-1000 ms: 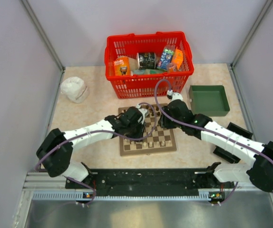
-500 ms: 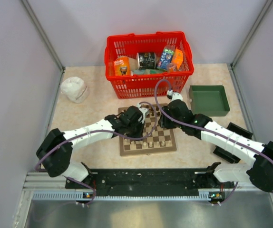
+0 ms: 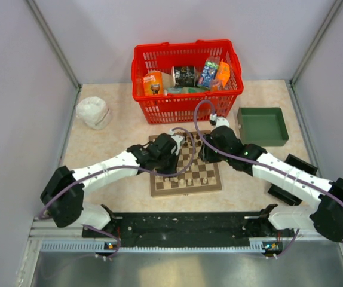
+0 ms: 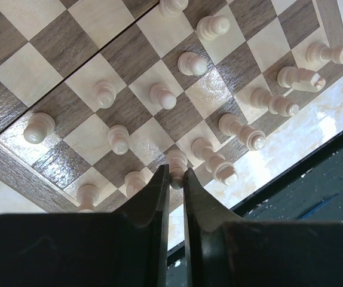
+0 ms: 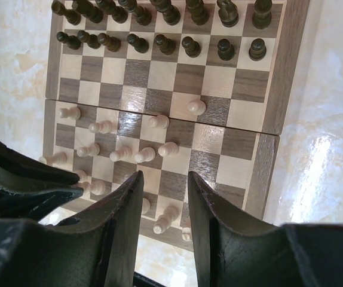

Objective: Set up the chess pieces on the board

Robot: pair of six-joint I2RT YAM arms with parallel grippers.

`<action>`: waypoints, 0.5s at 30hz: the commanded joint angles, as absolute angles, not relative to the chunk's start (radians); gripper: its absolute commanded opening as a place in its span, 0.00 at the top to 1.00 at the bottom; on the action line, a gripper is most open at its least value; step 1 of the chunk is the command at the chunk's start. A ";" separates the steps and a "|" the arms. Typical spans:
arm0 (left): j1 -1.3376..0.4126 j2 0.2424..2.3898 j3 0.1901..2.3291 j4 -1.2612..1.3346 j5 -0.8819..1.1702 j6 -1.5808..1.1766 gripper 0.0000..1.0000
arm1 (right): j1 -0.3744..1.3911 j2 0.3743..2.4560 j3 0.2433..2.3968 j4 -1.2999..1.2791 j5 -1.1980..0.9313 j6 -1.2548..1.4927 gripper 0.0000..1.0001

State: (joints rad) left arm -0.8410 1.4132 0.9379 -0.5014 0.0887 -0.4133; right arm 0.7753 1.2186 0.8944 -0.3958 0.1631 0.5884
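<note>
The board point(image 3: 184, 186) lies in the middle of the table between both arms. In the left wrist view the board point(image 4: 28, 72) carries several pale pieces point(image 4: 162, 95) in two rows near its edge. My left gripper point(image 4: 176, 175) is shut on a pale piece point(image 4: 176, 161) at the outer row; I cannot tell if it is lifted. In the top view it point(image 3: 176, 142) hangs over the board's near left part. My right gripper point(image 5: 165, 178) is open and empty above the board point(image 5: 189, 78), with dark pieces point(image 5: 159, 43) lined up on the far rows and pale pieces point(image 5: 196, 107) nearer. In the top view it point(image 3: 202, 155) is over the board's right part.
A red basket point(image 3: 186, 81) with packaged goods stands behind the board. A green tray point(image 3: 262, 125) sits at the back right. A white bundle point(image 3: 94, 112) lies at the back left. Black blocks point(image 3: 291, 179) lie at the right. A black rail point(image 3: 183, 224) runs along the near edge.
My left arm has shifted a little, its elbow and shoulder moving left, the gripper staying over the board's near left. My right arm has not moved.
</note>
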 commanded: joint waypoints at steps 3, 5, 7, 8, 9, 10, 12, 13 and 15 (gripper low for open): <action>-0.862 1.368 0.948 -0.511 0.072 -0.425 0.89 | 0.765 1.216 0.882 -0.365 0.156 0.601 0.64; -0.870 1.370 0.943 -0.511 0.064 -0.428 0.89 | 0.764 1.221 0.882 -0.365 0.158 0.601 0.64; -0.879 1.368 0.939 -0.518 0.052 -0.431 0.89 | 0.765 1.223 0.882 -0.365 0.156 0.600 0.64; -0.884 1.370 0.936 -0.522 0.040 -0.433 0.89 | 0.765 1.221 0.882 -0.364 0.156 0.600 0.64; -0.885 1.368 0.934 -0.522 0.031 -0.433 0.89 | 0.764 1.221 0.881 -0.365 0.155 0.598 0.64; -0.887 1.370 0.934 -0.526 0.026 -0.433 0.89 | 0.764 1.221 0.879 -0.362 0.152 0.600 0.64; -0.888 1.368 0.934 -0.537 0.009 -0.434 0.89 | 0.764 1.224 0.880 -0.361 0.150 0.600 0.64; -0.888 1.368 0.931 -0.540 0.009 -0.434 0.88 | 0.764 1.221 0.879 -0.362 0.150 0.600 0.64; -0.890 1.365 0.927 -0.538 0.009 -0.436 0.88 | 0.764 1.220 0.876 -0.362 0.152 0.601 0.64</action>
